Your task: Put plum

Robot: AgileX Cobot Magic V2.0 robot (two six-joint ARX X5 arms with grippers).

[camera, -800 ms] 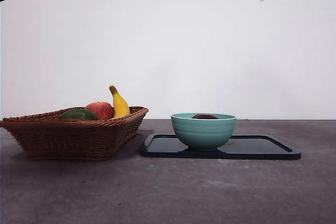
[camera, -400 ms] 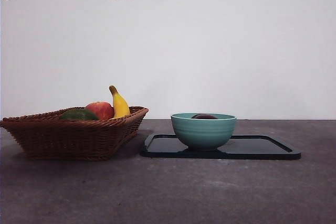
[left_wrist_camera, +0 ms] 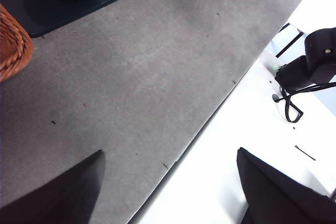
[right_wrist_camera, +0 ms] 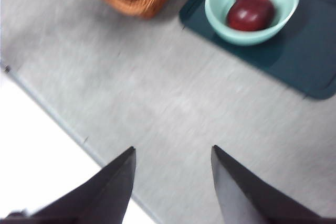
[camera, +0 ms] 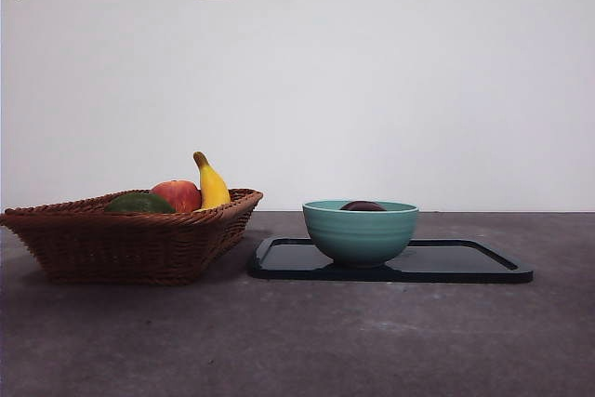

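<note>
One plum [right_wrist_camera: 250,11] is what we track, and we find it lying inside the pale green bowl [camera: 360,231], only its dark top peeking over the rim from the front. The bowl stands on the dark tray [camera: 465,262], which rests on the grey bench [camera: 297,341]. We judge the placing done: the fruit sits free in the bowl with nothing touching it, and little seems left beyond parking the arms. Beside the tray, the wicker basket [camera: 130,244] holds a red apple [camera: 177,195], a banana [camera: 211,183] and a dark green fruit [camera: 139,203].

We see the right end effector [right_wrist_camera: 173,182] raised well above the bench, looking down on bowl and basket, its jaws spread and empty. The left end effector [left_wrist_camera: 168,187] hangs over the bench's edge, well away from the bowl, jaws likewise parted with nothing between them.
</note>
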